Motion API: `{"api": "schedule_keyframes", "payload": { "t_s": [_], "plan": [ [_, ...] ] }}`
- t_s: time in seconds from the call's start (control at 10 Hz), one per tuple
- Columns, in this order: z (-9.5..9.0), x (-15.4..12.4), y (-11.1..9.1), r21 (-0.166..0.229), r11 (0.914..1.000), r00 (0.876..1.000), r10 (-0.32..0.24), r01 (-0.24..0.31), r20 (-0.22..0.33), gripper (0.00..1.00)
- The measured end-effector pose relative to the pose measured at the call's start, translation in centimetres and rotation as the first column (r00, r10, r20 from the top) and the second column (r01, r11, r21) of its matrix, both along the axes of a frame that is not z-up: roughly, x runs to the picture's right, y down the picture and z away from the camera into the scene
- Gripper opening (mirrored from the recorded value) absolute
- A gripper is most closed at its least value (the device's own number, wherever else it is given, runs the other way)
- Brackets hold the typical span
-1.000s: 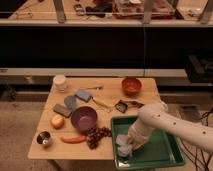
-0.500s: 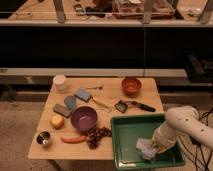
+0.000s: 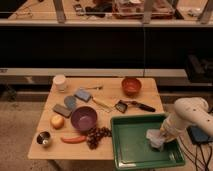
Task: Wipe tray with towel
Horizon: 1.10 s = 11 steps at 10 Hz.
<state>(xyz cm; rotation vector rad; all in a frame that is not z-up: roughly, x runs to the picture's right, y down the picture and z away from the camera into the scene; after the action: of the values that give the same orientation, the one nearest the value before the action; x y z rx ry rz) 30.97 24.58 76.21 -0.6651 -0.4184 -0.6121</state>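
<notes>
Tray (image 3: pixel 131 147), green, rectangular and low-rimmed, sits at the front right corner of the desk (image 3: pixel 107 100). A white arm (image 3: pixel 189 114) reaches over the tray's right rim. A crumpled pale towel (image 3: pixel 153 139) lies inside the tray near that rim, the gripper (image 3: pixel 161 133) down on it; its grip cannot be told.

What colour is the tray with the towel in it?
The tray is green, clearest in the camera view; the gripper is on the pale towel inside it.

One gripper (image 3: pixel 162 133) sits on one towel (image 3: pixel 153 139) in one tray (image 3: pixel 129 150); the table (image 3: pixel 107 81) holds two bowls (image 3: pixel 83 118) (image 3: pixel 131 86), one cup (image 3: pixel 60 81).
</notes>
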Motion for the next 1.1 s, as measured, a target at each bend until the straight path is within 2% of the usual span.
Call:
{"api": "schedule_keyframes", "payload": {
  "t_s": [0.1, 0.4, 0.5, 0.7, 0.9, 1.1],
  "plan": [
    [0.3, -0.6, -0.5, 0.004, 1.0, 1.0, 0.0, 0.0, 0.003, 0.0],
    [1.6, -5.7, -1.8, 0.019, 0.9998, 0.999, -0.002, 0.001, 0.043, 0.0],
    [2.0, -9.6, -1.8, 0.017, 0.9998, 0.997, -0.011, 0.009, 0.08, 0.0],
    [1.8, -13.6, -1.3, 0.015, 0.9998, 0.992, -0.017, 0.015, 0.124, 0.0],
    [0.7, -17.8, 0.1, 0.016, 0.9996, 0.987, -0.025, 0.023, 0.16, 0.0],
    [-0.1, -19.1, 0.9, 0.018, 0.9997, 0.987, -0.019, 0.016, 0.161, 0.0]
  ]
}}
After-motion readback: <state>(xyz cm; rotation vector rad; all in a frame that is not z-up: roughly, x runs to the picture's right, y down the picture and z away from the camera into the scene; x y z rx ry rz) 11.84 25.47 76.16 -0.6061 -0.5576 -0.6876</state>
